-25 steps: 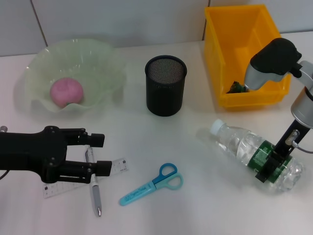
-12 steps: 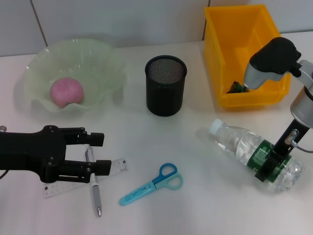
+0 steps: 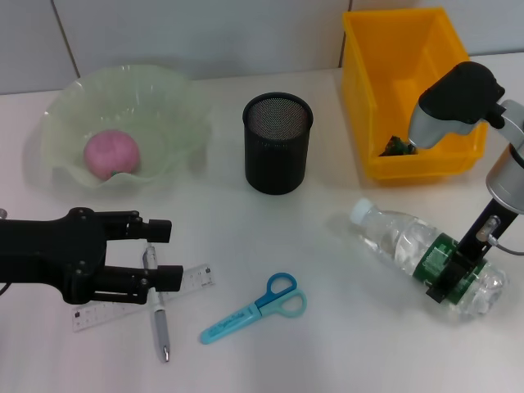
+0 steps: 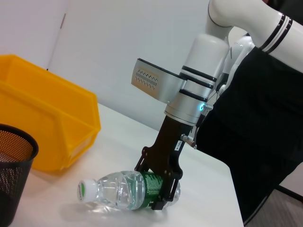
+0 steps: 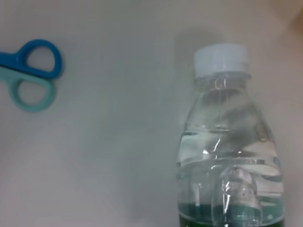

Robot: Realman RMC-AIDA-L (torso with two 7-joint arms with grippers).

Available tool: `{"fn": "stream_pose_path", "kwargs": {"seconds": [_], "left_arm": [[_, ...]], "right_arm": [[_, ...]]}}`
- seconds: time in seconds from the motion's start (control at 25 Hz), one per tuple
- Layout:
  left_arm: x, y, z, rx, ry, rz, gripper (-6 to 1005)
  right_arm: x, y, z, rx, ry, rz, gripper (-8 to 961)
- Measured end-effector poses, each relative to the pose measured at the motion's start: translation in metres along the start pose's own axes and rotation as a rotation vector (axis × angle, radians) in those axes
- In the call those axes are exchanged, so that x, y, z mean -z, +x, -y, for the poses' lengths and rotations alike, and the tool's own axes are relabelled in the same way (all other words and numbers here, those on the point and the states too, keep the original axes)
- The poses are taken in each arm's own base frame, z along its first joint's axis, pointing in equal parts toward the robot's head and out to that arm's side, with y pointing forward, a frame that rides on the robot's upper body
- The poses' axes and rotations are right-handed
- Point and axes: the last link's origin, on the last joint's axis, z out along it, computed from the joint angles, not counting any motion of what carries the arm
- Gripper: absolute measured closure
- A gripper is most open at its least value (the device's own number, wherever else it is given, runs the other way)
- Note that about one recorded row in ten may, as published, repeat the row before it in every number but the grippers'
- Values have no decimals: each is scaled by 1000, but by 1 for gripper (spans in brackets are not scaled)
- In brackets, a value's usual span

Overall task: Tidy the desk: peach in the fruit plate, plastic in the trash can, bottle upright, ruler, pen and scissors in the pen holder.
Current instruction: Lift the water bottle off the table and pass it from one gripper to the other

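the right gripper [image 4: 158, 187] clasped the green-labelled bottle [image 4: 124, 191], which lay on its side on the white table [image 4: 208, 189]; yellow bin [image 4: 45, 127] and black mesh holder [image 4: 12, 170] stood nearby.

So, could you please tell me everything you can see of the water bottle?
The water bottle is clear ribbed plastic with a white screw cap and a green label band, partly filled with clear liquid. It lies on its side on the white table, cap pointing toward the pen holder, just in front of the yellow bin. The right tool straddles the label end from above, its fingers on either side.
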Motion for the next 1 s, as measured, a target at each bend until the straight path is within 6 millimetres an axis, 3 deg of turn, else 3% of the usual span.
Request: {"fn": "stream_pose_path", "kwargs": {"seconds": [1.0], "left_arm": [[5,4,1,8,4,-7,201]], "right_arm": [[8,17,-11,208,-94,535,182]]}}
